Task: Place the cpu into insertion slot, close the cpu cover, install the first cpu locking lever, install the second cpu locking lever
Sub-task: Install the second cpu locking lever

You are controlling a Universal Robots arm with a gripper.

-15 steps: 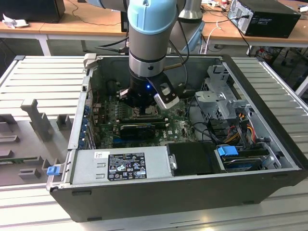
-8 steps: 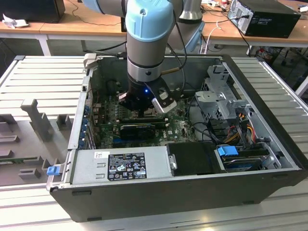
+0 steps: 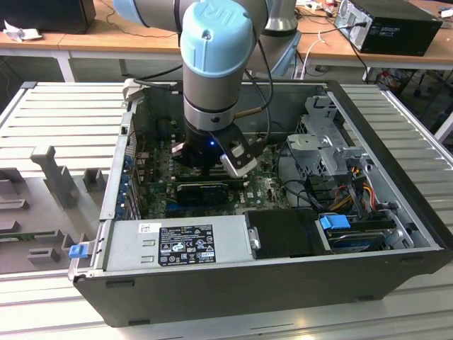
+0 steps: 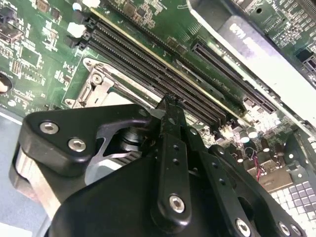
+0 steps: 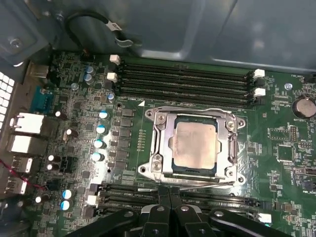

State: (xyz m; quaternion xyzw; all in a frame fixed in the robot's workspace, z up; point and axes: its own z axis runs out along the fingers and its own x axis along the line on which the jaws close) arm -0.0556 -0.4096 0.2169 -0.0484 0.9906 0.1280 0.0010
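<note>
A: So, claw (image 5: 170, 207) state? Fingers are seen pressed together, nothing gripped between them; it's lowered inside the computer case (image 3: 396, 276).

B: Confirmed, clenched and empty, poised over the motherboard (image 5: 276, 133) just beside the socket.

A: CPU location?

B: The cpu (image 5: 195, 143) is seated flat in the insertion slot (image 5: 159, 170), with the cpu cover (image 5: 228, 123) laid down around it. A thin lever (image 5: 207, 183) is seen along the slot's claw-side edge.

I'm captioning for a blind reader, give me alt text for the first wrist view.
The cpu sits in the insertion slot with the cpu cover closed over it, on a green motherboard. The gripper shows at the picture's edge.
</note>
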